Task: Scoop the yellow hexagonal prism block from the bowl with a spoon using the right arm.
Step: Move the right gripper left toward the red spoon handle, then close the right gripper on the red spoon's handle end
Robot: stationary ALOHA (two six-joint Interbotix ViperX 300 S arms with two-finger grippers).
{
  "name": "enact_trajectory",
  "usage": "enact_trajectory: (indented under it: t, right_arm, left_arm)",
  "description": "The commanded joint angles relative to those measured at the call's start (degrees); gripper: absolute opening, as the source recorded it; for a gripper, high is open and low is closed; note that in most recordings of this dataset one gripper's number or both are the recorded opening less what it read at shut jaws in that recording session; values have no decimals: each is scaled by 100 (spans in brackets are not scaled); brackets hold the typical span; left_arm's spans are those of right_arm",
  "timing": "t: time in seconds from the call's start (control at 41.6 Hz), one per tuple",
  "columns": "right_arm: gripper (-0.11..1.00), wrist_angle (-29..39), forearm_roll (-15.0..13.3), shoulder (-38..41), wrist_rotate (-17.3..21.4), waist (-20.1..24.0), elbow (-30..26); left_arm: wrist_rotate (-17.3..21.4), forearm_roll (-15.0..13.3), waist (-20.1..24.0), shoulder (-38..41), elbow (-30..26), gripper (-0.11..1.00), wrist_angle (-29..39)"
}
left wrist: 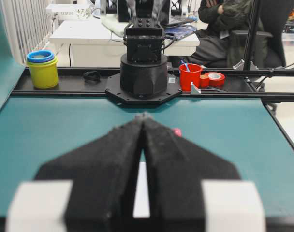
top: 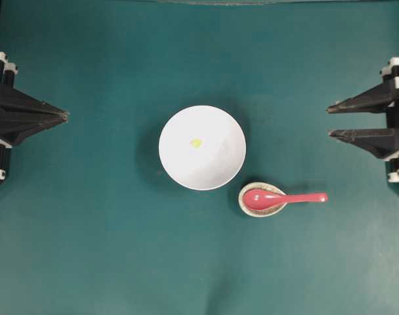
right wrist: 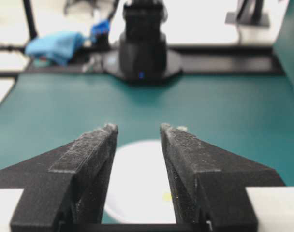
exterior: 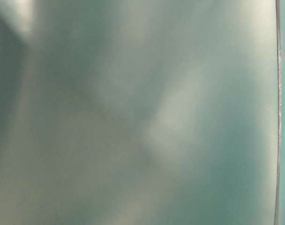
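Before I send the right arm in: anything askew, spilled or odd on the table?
Nothing on the table stands out. The bowl sits upright with the yellow block inside; the spoon lies scoop-in on its speckled rest, handle toward the right tool. The only oddity: the table-level view is a blurred teal wash, useless for checking.

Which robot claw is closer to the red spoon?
The right gripper. It waits open at the table's right edge, well above and beyond the spoon handle's end. The left gripper sits shut at the far left edge, beyond the bowl.

A lab: framed green table (top: 88,249), desks (left wrist: 84,31), seated onlooker (left wrist: 224,24)
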Motion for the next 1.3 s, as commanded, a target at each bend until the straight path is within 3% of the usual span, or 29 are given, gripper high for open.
enact_trajectory:
  t: [0.0, 0.192, 0.649, 0.913, 1.274]
  right_arm:
    - [47, -79, 18, 264, 44, 0, -18]
    - [47, -519, 44, 896, 229, 44, 123]
    - [47, -2329, 149, 2487, 457, 466, 580]
    - [47, -3243, 633, 3243, 457, 967, 835]
    - [47, -4307, 1635, 4456, 457, 1925, 932]
  left_arm:
    - [0, 9, 9, 44, -105, 0, -35]
    - [0, 9, 0, 53, -105, 0, -26]
    - [18, 9, 9, 70, -97, 0, -9]
    - [26, 9, 9, 70, -97, 0, 18]
    - [26, 9, 0, 79, -97, 0, 18]
